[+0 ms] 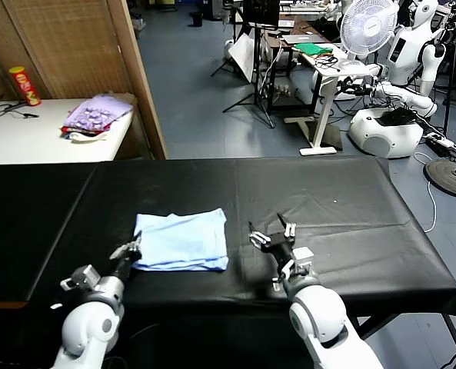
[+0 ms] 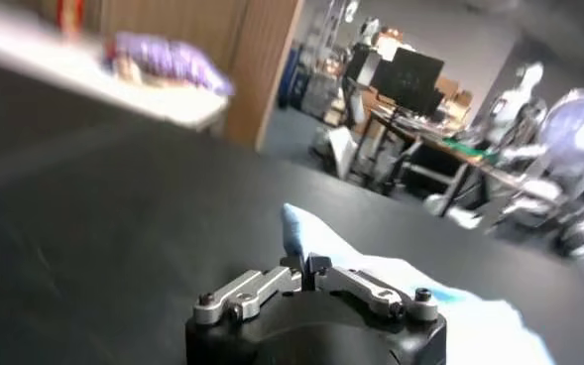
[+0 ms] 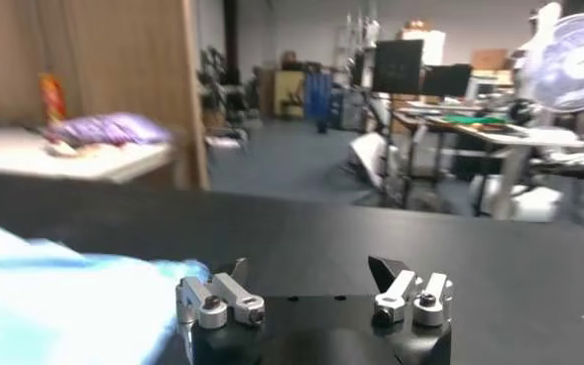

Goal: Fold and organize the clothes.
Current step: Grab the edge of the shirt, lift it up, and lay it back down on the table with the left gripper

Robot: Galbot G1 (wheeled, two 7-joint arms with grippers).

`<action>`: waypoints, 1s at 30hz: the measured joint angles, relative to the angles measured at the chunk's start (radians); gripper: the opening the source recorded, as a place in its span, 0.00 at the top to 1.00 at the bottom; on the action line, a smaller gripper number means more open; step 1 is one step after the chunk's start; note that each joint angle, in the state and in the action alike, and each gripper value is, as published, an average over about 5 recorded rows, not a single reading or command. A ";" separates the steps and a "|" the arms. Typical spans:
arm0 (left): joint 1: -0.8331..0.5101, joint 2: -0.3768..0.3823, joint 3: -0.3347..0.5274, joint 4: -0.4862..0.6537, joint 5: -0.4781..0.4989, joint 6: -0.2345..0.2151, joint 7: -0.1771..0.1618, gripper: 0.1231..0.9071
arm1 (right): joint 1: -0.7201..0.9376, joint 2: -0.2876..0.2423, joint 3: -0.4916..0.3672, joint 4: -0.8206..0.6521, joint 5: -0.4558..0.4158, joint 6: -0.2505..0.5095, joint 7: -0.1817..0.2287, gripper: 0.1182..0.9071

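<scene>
At the middle of the T-shirt's left edge, the left gripper (image 1: 128,250) has its fingers pinched together on the fabric; the left wrist view shows a small peak of blue cloth (image 2: 296,235) rising between the closed tips. Such an edge hold is judged to serve a move: carrying the whole folded garment off to the left.

The right gripper (image 1: 272,234) hovers just beside the shirt's right edge, jaws spread wide and empty, well above the black tablecloth (image 1: 327,200); its placement suggests it waits to take the matching right edge, though it touches nothing at present.

The T-shirt lies flat, already folded to a compact rectangle, on the near-centre of the table, between the two grippers. Its long axis runs left to right across the robot's front, with the shorter sides facing each gripper; the far edge tilts slightly, rising toward the right. Neck and sleeves cannot be told apart in this state.

Well apart, on a white side table (image 1: 28,134) at the far left, rests a lavender pile of garments (image 1: 97,114) beside a red canister (image 1: 24,85).
</scene>
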 joint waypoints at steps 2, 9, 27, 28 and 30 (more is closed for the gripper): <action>0.008 0.023 -0.006 0.000 0.127 -0.016 0.000 0.97 | -0.005 0.000 0.007 0.003 -0.009 -0.005 0.002 0.14; 0.032 0.156 -0.058 -0.007 0.423 -0.019 0.006 0.97 | -0.008 -0.001 0.020 0.004 -0.015 -0.007 0.005 0.14; 0.052 0.321 -0.075 -0.194 0.433 0.081 0.015 0.97 | -0.029 -0.004 0.037 0.001 -0.021 -0.007 -0.003 0.14; 0.042 0.305 -0.049 -0.199 0.388 0.088 0.018 0.97 | -0.032 -0.007 0.042 0.004 -0.021 -0.007 -0.005 0.14; 0.020 0.272 0.007 -0.201 0.302 0.099 0.019 0.97 | -0.041 -0.013 0.053 0.009 -0.021 -0.008 -0.010 0.14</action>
